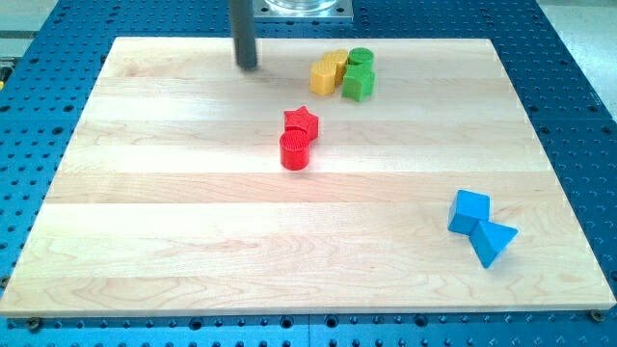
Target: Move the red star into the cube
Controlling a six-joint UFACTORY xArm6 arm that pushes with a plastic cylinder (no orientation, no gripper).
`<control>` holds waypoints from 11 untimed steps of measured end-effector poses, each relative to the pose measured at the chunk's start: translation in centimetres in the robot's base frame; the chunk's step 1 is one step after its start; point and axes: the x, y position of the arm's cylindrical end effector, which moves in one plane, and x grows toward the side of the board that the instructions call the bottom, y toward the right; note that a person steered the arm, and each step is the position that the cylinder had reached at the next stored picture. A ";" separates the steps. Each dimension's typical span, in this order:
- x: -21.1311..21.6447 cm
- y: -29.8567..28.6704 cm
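The task looks barely begun: the red star [302, 121] sits mid-board touching a red cylinder [295, 151], far from the blue cube [469, 210], while the fingerless tip [248, 66] moves near the top edge.

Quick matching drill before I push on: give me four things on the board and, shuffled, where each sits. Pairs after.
1. red star
2. blue cube
3. my tip
4. yellow block

A. view's lower right, touching the blue triangular block
B. near the view's top, left of the green blocks
C. mid-board, touching the red cylinder
D. view's top, left of every block

Pairs: 1-C, 2-A, 3-D, 4-B
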 end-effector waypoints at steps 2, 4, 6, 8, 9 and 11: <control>8.6 4.5; 15.7 14.3; 14.8 15.4; 10.3 20.3; 16.4 22.3; 19.0 22.3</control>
